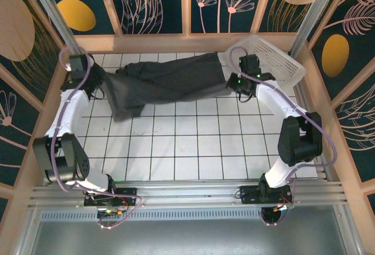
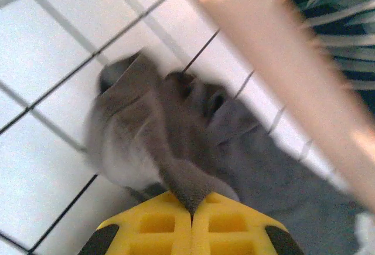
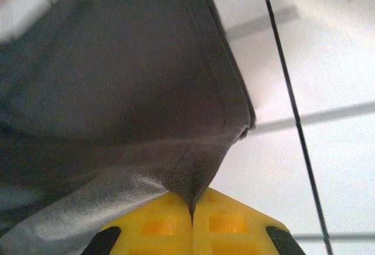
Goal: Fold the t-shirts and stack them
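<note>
Left gripper (image 2: 191,211) and right gripper (image 3: 191,208) are each clamped on an end of the dark t-shirt (image 1: 170,82), holding it stretched btwn them at the far side of the table (image 1: 193,149), prob. so it spreads flat for folding.

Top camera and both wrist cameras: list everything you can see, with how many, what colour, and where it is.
t-shirt: one, dark charcoal, stretched across the far side of the table between the two grippers
basket: one, white plastic lattice, far right corner
table: one, white tiles with dark grid lines, in front of the arm bases
wall panels: several, dark teal with orange and pink plant shapes, in wooden frames around the table
left arm: one, white and black, left side
right arm: one, white and black, right side
left gripper: one, yellow pads, shut on the t-shirt
right gripper: one, yellow pads, shut on the t-shirt
</note>
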Robot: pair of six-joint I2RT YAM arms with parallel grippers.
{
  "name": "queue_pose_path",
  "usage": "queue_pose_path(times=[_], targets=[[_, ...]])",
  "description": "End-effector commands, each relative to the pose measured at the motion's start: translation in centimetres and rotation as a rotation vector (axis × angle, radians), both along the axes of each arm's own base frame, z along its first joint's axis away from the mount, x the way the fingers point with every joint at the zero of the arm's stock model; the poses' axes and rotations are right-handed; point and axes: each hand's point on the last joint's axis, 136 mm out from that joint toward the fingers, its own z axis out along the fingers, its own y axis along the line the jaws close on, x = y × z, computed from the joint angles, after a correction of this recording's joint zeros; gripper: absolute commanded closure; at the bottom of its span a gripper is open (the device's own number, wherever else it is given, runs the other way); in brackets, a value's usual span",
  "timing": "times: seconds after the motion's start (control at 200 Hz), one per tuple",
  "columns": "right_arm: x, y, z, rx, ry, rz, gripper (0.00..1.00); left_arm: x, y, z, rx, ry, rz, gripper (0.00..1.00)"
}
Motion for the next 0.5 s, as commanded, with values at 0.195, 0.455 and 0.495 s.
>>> queue_pose_path(times=[0.195,0.455,0.495], targets=[[0.3,-0.8,21.2,0.176,-0.527,-0.060,1.00,-5.0,1.6,19.1,-0.014,-0.361,0.161,1.00],[-6.7,-3.2,33.6,0.257,-0.861,-0.068,1.00,-11.7,1.9,29.8,0.004,-0.559,0.227,1.00],[-7.7,-3.7,35.0,0.266,-0.899,-0.076,1.00,-12.5,1.9,31.0,0.002,-0.585,0.231,1.00]])
